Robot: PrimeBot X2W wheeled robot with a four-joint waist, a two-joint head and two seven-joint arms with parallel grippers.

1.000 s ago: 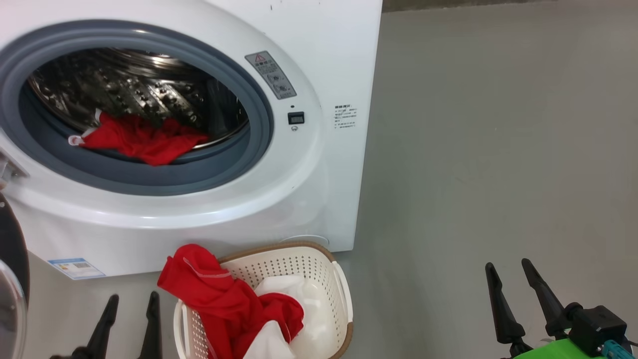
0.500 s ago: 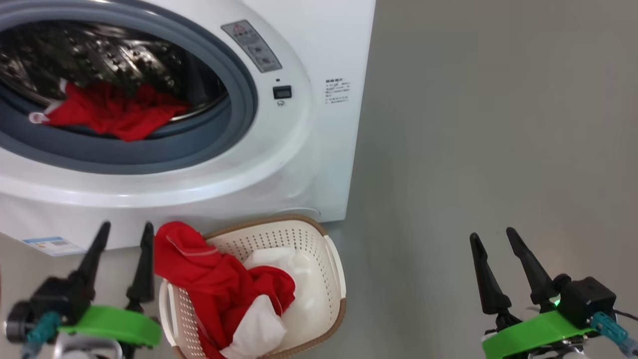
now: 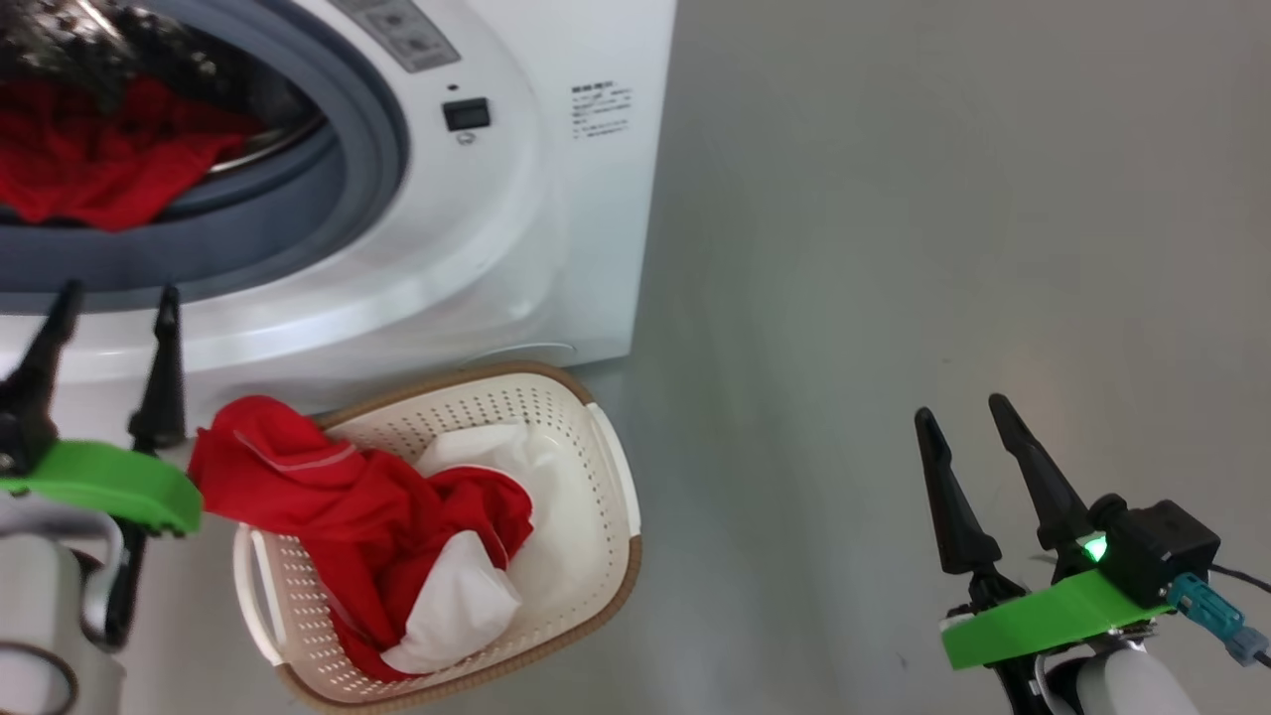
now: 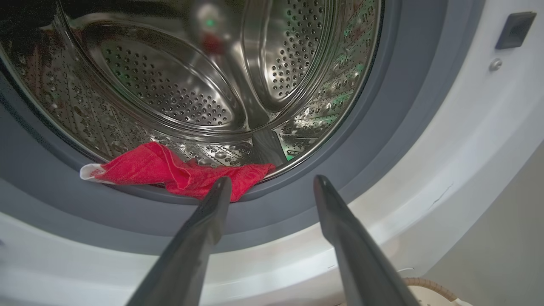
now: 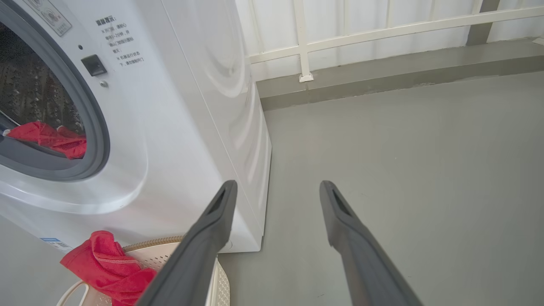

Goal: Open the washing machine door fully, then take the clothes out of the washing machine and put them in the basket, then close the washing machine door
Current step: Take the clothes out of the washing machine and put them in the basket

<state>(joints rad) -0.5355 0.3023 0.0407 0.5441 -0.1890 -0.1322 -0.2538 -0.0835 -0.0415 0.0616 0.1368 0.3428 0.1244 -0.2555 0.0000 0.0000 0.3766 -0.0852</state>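
The white washing machine [image 3: 516, 228] stands at the upper left with its drum mouth uncovered; the washing machine door is out of view. Red clothes [image 3: 89, 169] lie at the drum's front edge, partly over the grey gasket [image 4: 382, 127]. More red and white clothes [image 3: 348, 497] fill the cream basket [image 3: 611, 467] on the floor below, one red fold hanging over its left rim. My left gripper [image 3: 119, 293] is open in front of the machine's lower rim. In the left wrist view that gripper [image 4: 272, 180] points at the red garment [image 4: 170, 172] without touching it. My right gripper [image 3: 961, 407] hangs open over the floor.
Grey floor [image 3: 894, 248] spreads to the right of the machine. In the right wrist view a raised kerb [image 5: 382, 72] and a white railing [image 5: 301, 38] run behind the machine. The basket [image 5: 148, 244] sits tight against the machine's front.
The head camera has swung, sliding the machine and basket leftward and up. My left gripper has moved forward to the drum's lower rim. Both grippers stay open.
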